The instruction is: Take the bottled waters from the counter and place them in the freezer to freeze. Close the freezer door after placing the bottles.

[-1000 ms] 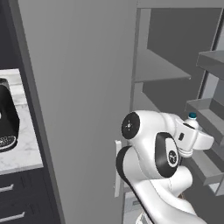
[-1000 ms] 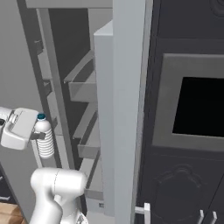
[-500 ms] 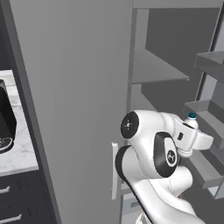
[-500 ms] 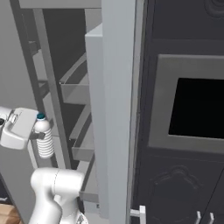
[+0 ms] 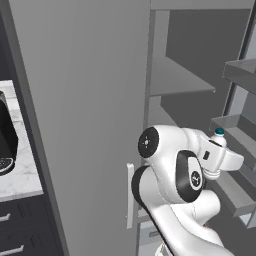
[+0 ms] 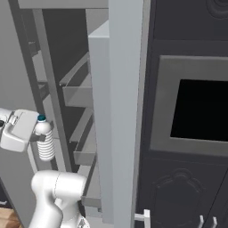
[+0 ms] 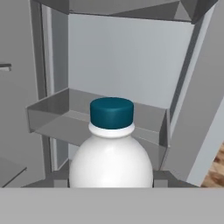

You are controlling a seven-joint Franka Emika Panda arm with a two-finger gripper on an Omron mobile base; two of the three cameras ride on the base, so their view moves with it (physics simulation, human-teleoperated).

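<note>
Bottle almost wholly hidden behind the white arm in the left base view, just the teal cap, the shoulder and a bit of the base peeking out. Bottle's lower body cut off at the bottom of the hand view. Far finger of the gripper mostly hidden behind the bottle in the right base view. Coffee machine cut by the left edge. Oven cropped at the right edge.

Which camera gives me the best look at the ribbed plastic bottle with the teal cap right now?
The right base view: the ribbed plastic bottle with the teal cap shows whole and upright, held by the tool. The hand view shows its cap and shoulders close up; the left base view shows just its cap, shoulder and a bit of its base.
</note>
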